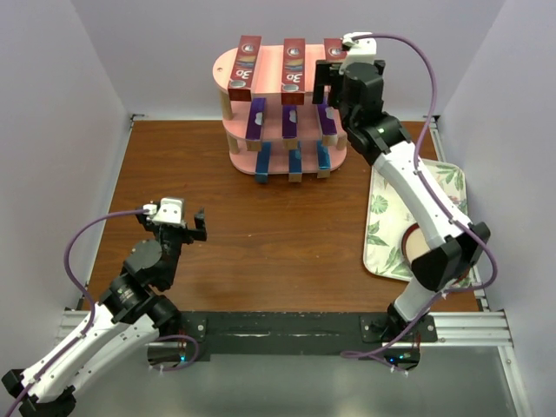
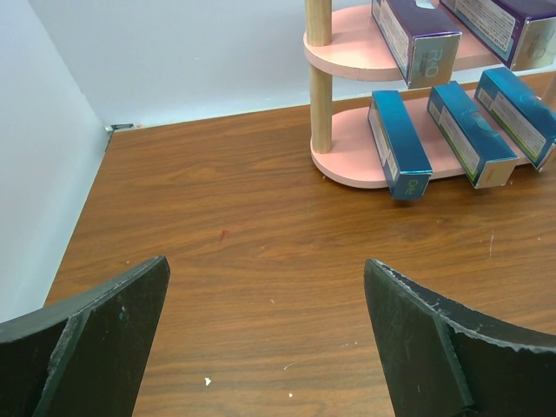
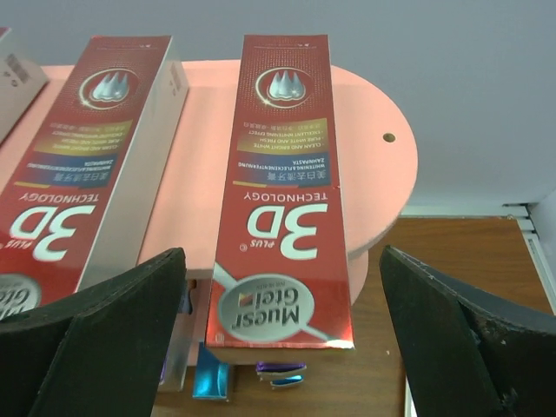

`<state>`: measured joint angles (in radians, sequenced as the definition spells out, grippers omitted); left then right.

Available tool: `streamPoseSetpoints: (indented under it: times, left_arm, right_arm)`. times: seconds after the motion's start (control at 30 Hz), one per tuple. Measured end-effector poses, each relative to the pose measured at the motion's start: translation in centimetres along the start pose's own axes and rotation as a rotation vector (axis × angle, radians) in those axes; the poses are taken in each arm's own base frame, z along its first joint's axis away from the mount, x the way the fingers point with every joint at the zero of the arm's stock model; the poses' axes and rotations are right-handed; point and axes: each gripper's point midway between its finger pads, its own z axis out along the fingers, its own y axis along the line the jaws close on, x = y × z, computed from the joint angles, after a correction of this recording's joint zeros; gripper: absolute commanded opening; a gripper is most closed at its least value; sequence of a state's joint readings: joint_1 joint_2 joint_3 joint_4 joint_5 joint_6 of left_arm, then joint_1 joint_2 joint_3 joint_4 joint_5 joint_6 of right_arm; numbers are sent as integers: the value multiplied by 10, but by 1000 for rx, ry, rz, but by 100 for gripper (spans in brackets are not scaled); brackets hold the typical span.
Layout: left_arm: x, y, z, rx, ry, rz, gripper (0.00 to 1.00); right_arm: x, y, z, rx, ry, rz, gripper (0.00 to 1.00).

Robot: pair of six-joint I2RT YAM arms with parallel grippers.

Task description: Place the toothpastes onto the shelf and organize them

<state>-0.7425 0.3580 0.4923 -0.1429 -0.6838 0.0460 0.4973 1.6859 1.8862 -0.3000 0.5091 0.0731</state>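
My right gripper (image 3: 280,254) gapes wide, empty; mid-frame, the long red cardboard carton (image 3: 282,191) lies lengthwise between its jaws.

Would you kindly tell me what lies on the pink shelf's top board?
Three red toothpaste cartons lie side by side on the top board. From above, the right gripper hides much of the rightmost.
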Motion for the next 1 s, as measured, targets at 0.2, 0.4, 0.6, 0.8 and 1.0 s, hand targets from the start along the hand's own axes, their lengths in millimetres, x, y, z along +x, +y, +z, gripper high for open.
streamPoseSetpoints:
  times: [0.2, 0.4, 0.6, 0.8, 1.0]
  left_arm:
    - [-1, 1, -1, -1, -4, -3, 100]
    - [-10, 8, -7, -16, -42, -37, 100]
    - [-19, 22, -14, -63, -85, -114, 100]
    - [-18, 25, -16, -77, -82, -141, 100]
    - [-23, 30, -22, -80, -110, -163, 100]
  right_arm:
    - [-27, -21, -49, -32, -67, 37, 98]
    - [-43, -60, -124, -45, -177, 93, 99]
    - [-8, -106, -191, -14, -216, 112, 98]
    - [35, -150, -243, 44, -239, 130, 99]
    - [79, -176, -271, 90, -228, 125, 98]
